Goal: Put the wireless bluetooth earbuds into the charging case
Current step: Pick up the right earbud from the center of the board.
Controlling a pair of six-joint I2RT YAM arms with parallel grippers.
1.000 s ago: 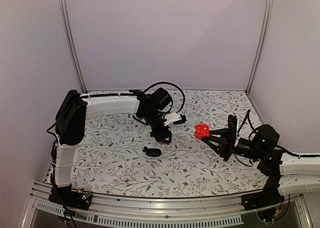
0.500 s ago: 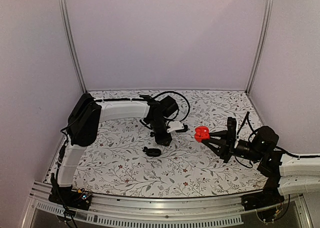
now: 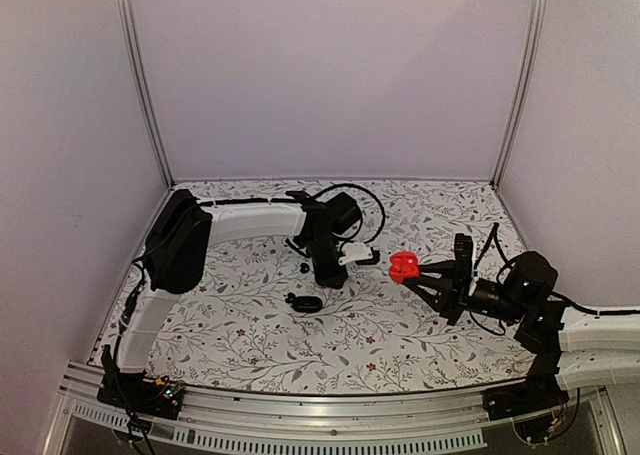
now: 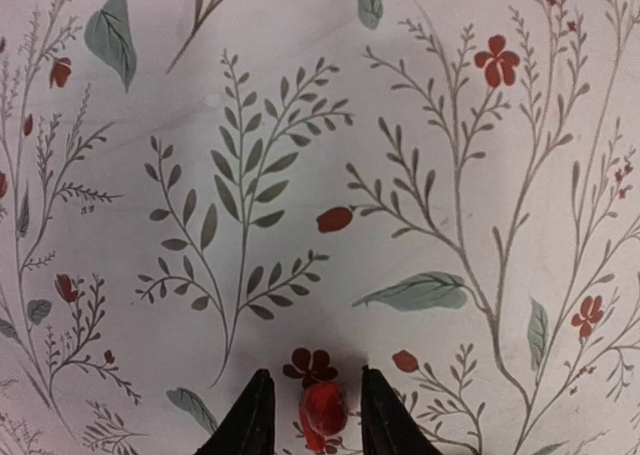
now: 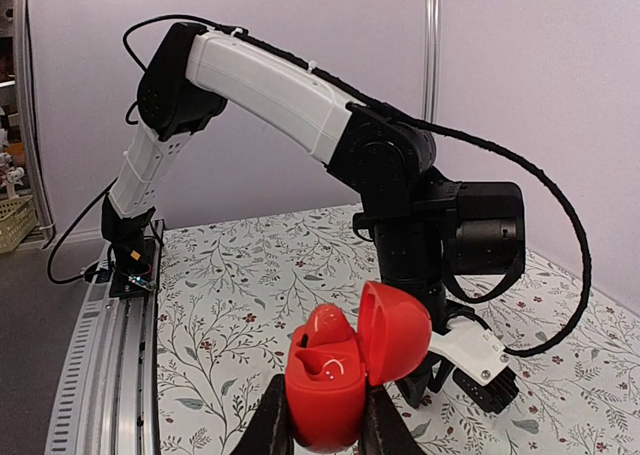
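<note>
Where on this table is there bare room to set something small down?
Bare tablecloth runs between the black oval case and the near rail, and in the far right corner beyond the right gripper. The middle is crowded: the left gripper, that case, a black bead and the held red hinged shell sit close together.

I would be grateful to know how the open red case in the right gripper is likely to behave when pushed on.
The red case looks glossy and rounded, so it may slip or twist in the right gripper. Its lid stands open on a hinge and would probably swing if bumped. It looks like rigid, light plastic.
</note>
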